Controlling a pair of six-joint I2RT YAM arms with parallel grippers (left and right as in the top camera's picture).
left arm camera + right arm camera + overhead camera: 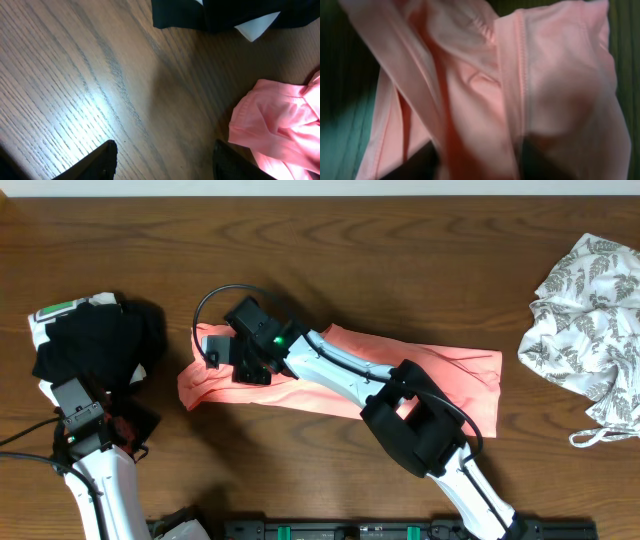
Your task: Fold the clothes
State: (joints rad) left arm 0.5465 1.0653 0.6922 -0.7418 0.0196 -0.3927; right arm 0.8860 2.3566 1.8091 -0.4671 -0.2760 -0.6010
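Dark wood worktop (400, 240) carries the salmon-pink T-shirt (465, 375), a rumpled strip at centre. Your right hand (245, 360) is gathering one end, fabric between its fingers; whether it is clamped I cannot tell. Your left hand (164, 152) stands apart, empty. Next, probably lift and spread.

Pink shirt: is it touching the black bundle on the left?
Apart. The overhead view shows a strip of bare wood between the pink shirt and the black bundle.

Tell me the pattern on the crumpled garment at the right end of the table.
The garment is white with a grey leaf print, clearest in the overhead view.
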